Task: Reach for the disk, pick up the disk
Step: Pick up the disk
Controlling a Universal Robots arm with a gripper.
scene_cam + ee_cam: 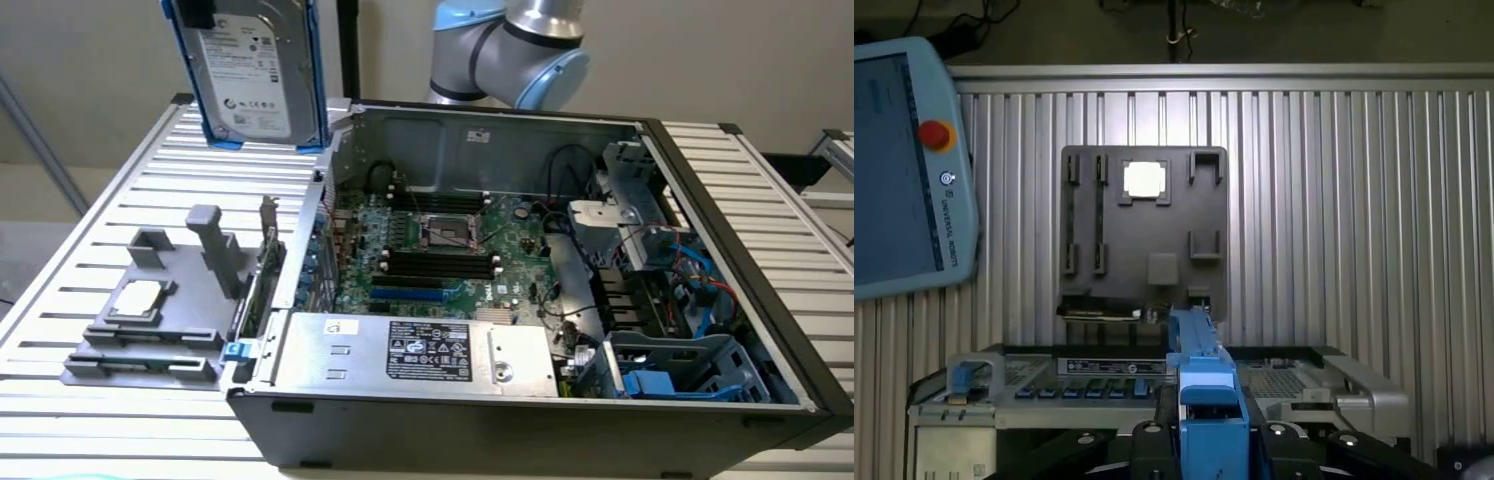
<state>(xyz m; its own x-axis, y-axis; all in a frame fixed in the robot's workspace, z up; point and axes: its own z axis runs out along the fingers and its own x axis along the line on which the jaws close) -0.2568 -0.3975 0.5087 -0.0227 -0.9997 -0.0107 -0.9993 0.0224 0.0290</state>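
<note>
The disk (pixel 254 75) hangs upright in the air above the far corner of the table (pixel 120 200), at the exterior view's left, clear of everything below it. Its white label faces the camera and blue rails run down both sides. In the wrist view the gripper (pixel 1204 452) is closed on the disk, one blue rail seen edge-on between the black fingers (pixel 1150 440).

The table is made of ribbed metal slats. An open computer case (pixel 534 435) lies on it with the green board exposed and a silver box (pixel 414 352) with a black label near its front wall. Just beside the case, on the exterior view's left, sits a grey holder (pixel 174 330) carrying a small square chip (pixel 138 298). A handheld control screen (pixel 904 170) with a red button rests at the table's edge. The arm (pixel 514 45) rises behind the case against a plain pale wall (pixel 80 50).
</note>
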